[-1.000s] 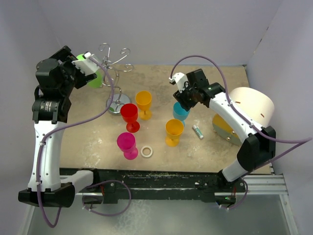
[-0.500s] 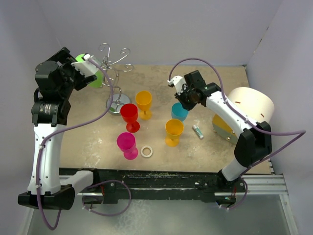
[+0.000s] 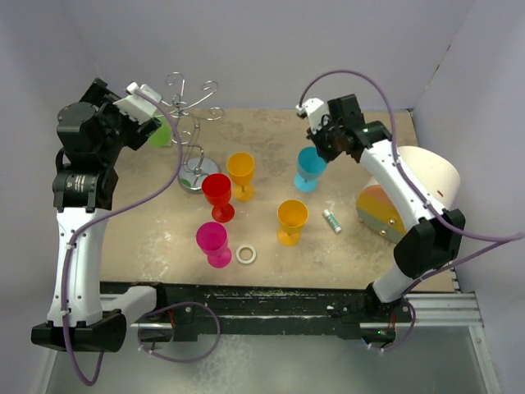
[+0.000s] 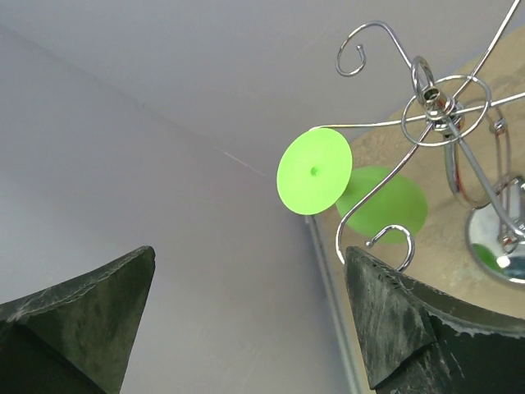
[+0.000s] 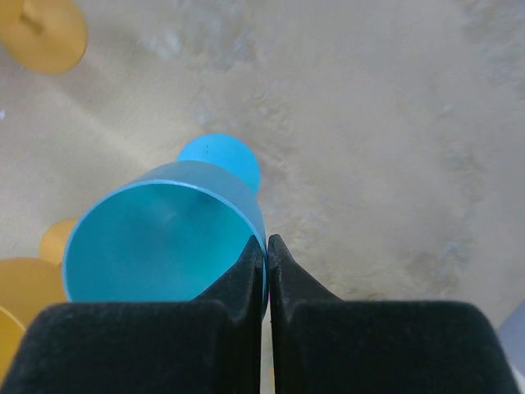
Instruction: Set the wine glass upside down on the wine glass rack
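- Left gripper [image 4: 250, 271]: jaws spread wide, nothing between them; it is raised at the far left of the table [image 3: 369, 135], just beside the wine glass rack [image 3: 190, 131]
- Wine glass rack: stands upright at the far left, with its round shiny base [image 3: 194, 176] on the table and its curled wire arms at the top
- Green wine glass [image 4: 314, 171]: at the left side of the rack, with its foot disc against one wire arm and its bowl on the far side of the foot in the left wrist view; the left gripper is clear of it
- Right gripper [image 5: 267, 246]: fingers pressed together on the rim of the blue wine glass [image 5: 156, 238], with the wall of the bowl pinched between them
- Blue wine glass: right of centre, mouth toward the wrist camera, foot farther from it; well apart from the rack
- Upright on the table between the arms: red wine glass [image 3: 217, 190], two orange wine glasses [image 3: 241, 168] [image 3: 292, 216], pink wine glass [image 3: 211, 238]
- White ring [image 3: 246, 254]: lies just beside the pink wine glass
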Tool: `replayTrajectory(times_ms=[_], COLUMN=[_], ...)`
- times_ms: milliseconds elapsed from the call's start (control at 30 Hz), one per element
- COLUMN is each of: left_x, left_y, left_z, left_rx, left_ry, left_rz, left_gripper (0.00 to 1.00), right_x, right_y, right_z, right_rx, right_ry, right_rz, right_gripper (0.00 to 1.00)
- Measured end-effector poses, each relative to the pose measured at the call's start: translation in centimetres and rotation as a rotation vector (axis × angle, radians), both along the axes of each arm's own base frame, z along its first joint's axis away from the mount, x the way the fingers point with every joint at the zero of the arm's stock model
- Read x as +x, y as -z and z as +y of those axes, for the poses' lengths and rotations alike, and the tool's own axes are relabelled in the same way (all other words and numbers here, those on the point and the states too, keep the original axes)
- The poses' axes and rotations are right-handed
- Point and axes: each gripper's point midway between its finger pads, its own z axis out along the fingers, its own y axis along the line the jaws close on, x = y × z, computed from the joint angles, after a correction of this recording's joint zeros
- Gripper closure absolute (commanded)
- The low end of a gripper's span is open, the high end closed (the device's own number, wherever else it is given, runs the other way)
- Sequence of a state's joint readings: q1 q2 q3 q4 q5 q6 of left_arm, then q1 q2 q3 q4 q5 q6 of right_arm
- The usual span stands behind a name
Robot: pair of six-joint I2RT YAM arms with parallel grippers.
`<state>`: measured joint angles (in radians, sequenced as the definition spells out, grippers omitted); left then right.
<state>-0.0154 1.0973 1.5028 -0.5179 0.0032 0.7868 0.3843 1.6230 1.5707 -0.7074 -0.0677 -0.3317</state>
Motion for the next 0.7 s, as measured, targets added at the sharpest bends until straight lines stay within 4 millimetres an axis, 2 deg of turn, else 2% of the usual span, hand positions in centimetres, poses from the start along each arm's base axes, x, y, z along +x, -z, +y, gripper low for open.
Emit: replayTrajectory(times_ms=[167, 267, 433, 700], left_x=[-0.4, -0.7, -1.5, -3.2], left_y=[0.6, 0.7, 0.5, -1.1], left_z=[0.6, 0.1, -2.6, -7.7], left_rx=[-0.161, -0.286, -0.475, -0.748], left_ry=[-0.041, -0.029, 0.078, 0.280], left_rz=[-0.003, -0.006, 0.029, 0.116], left_gripper=[0.01, 0.00, 0.02, 0.01], right_x=[3.1, 3.9, 3.0, 1.3], right_y=[-7.2, -11.0, -15.4, -22.5], right_z=[-1.3, -1.1, 0.8, 4.6], right_rx=[0.051, 0.086, 0.167, 0.344], right_ry=[0.045, 0.048, 0.005, -0.093], right_rz=[-0.177, -0.269, -0.358, -0.481], right_gripper=[1.00, 1.00, 1.00, 1.00])
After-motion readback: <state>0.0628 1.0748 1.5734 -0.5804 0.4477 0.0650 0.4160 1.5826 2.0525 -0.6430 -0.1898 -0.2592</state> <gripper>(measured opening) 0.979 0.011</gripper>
